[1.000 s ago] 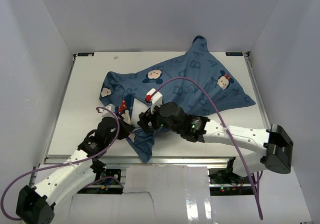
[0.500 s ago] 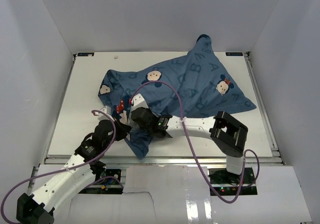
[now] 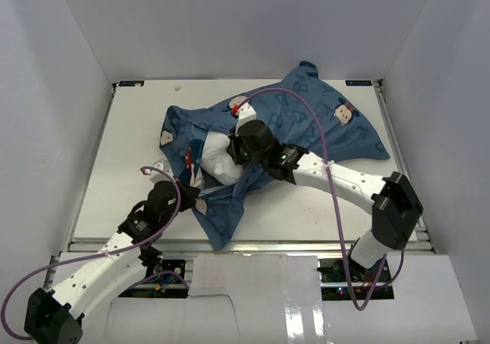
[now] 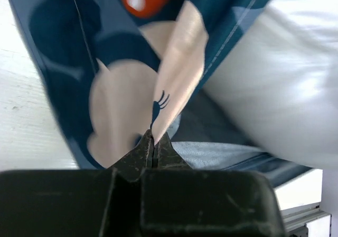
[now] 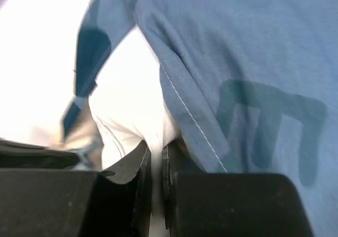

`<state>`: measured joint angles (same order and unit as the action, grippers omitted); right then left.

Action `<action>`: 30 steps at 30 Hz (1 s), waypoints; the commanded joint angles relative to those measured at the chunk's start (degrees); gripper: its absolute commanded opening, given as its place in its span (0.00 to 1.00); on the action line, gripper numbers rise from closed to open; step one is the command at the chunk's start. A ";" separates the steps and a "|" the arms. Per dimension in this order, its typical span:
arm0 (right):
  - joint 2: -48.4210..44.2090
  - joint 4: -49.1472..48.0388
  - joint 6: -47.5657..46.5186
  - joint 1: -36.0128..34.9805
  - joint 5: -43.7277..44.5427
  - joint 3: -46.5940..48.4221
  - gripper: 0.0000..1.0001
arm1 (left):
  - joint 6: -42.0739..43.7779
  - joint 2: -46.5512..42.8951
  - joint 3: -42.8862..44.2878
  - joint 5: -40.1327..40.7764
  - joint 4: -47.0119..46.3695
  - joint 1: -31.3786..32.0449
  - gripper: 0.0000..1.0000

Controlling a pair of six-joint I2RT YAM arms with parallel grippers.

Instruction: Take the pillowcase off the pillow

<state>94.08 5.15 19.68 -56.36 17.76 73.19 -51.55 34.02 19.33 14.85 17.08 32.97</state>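
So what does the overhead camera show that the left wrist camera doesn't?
Only overhead: the flat white table, both arms, and the right gripper reaching in from the right. Only left wrist: the left gripper pinching a fold printed with a mouse face, its eyelashes visible. Both: the soft blue cartoon-printed fabric pillowcase and the plump white fabric pillow poking out of it.

The blue mouse-print pillowcase (image 3: 356, 133) lay crumpled across the worktop (image 3: 130, 152), its near opening gaping around a bared end of the white pillow (image 3: 218, 162).
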 commanded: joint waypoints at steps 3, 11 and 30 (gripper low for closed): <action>-7.68 -7.08 -0.35 6.78 -7.11 1.61 0.08 | 0.49 4.47 -4.04 0.62 -2.48 0.16 0.00; -11.37 -7.17 1.32 7.49 -22.84 1.53 0.08 | 0.92 14.83 -4.84 3.42 -14.18 0.08 0.00; -35.37 -10.69 -3.24 6.17 -18.74 -30.04 0.08 | 8.02 35.08 10.90 -6.02 -14.88 -3.44 0.74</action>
<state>61.08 -3.44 18.72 -50.46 -2.63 39.66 -48.60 73.14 29.19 12.86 2.15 30.68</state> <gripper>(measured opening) 0.111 0.681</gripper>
